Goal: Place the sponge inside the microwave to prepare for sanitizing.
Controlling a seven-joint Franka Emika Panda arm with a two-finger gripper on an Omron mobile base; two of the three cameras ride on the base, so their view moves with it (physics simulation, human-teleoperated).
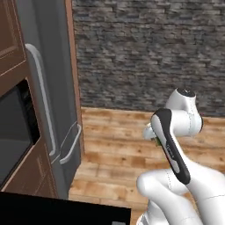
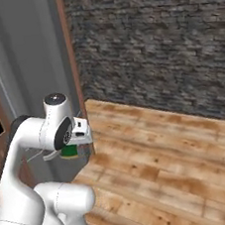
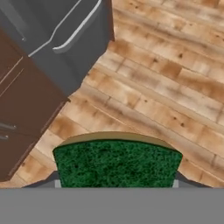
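Left base view: the microwave (image 1: 13,132) sits in brown cabinetry left of the grey refrigerator (image 1: 52,88). Right base view: the gripper (image 2: 71,150) hangs in front of the refrigerator's right edge, over wooden floor (image 2: 161,168). Hand view: its jaws pinch the sponge (image 3: 116,162), green face showing.

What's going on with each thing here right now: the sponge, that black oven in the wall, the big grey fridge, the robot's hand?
sponge: held in the hand, green side facing the hand camera, up off the wooden floor.
hand: closed on the sponge, raised in the air beside the fridge.
microwave: built into the brown cabinet at left; whether its door is open cannot be told.
fridge: doors shut.
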